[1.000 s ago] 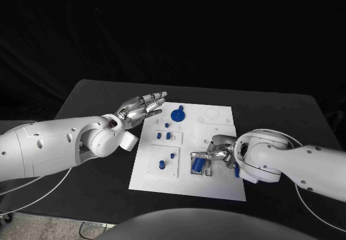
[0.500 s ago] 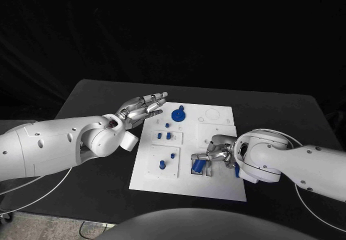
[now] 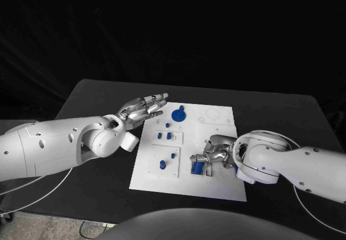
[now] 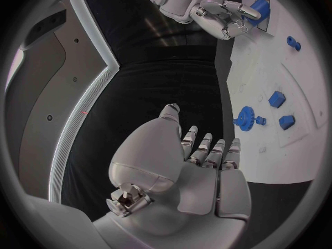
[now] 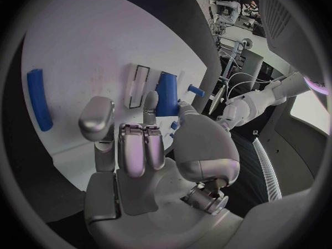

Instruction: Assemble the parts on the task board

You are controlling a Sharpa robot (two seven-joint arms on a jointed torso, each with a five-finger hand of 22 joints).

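Observation:
The white task board [image 3: 186, 187] lies mid-table. My right hand [image 3: 217, 152] is over its near right part and pinches a blue block [image 3: 196, 166] between thumb and fingertips, holding it at a rectangular slot. The right wrist view shows the same blue block [image 5: 165, 94] at my fingertips [image 5: 150, 102], beside a narrow empty slot [image 5: 138, 86]. My left hand [image 3: 141, 107] hovers flat and open just off the board's far left corner, holding nothing. On the board sit a blue gear [image 3: 177, 116], several small blue pieces [image 3: 163, 135] and a blue peg [image 3: 161, 164].
A long blue bar [image 5: 38, 99] lies on the board near its right edge, half hidden by my right arm in the head view. Black table [image 3: 94, 95] surrounds the board, with bare room on the far side and to the left.
The blue block in my right hand has shifted slightly toward the board's near edge, with the fingers following. My left arm has not moved.

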